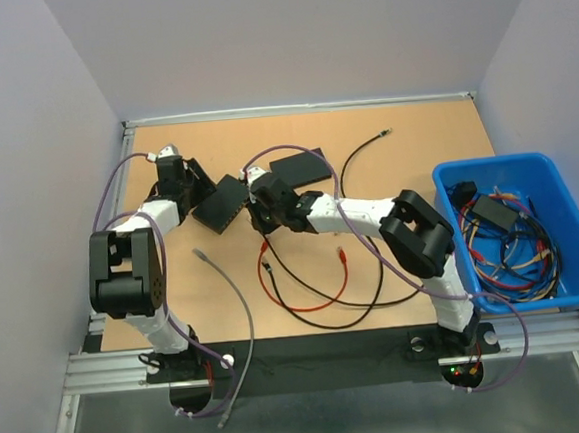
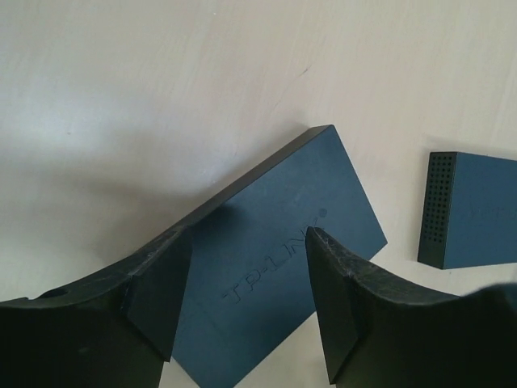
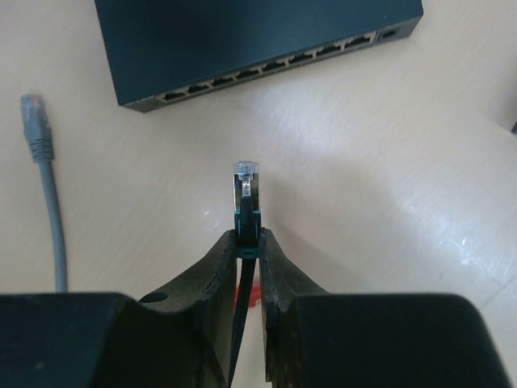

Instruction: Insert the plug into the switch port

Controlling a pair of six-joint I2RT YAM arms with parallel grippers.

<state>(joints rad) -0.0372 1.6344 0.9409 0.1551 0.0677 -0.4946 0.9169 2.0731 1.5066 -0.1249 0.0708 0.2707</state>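
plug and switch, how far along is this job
Done: the right hand is shut on the clear-tipped black cable plug, aimed at the port row of the black flat network switch. In hand: the left hand stands open over that switch. Left: close the gap and push the plug in.

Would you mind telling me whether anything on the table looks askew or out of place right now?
Nothing looks damaged. The switch sits diagonally to the table edges, and a loose grey cable trails off the near edge. The plug in the right gripper sits straight, facing the port row.
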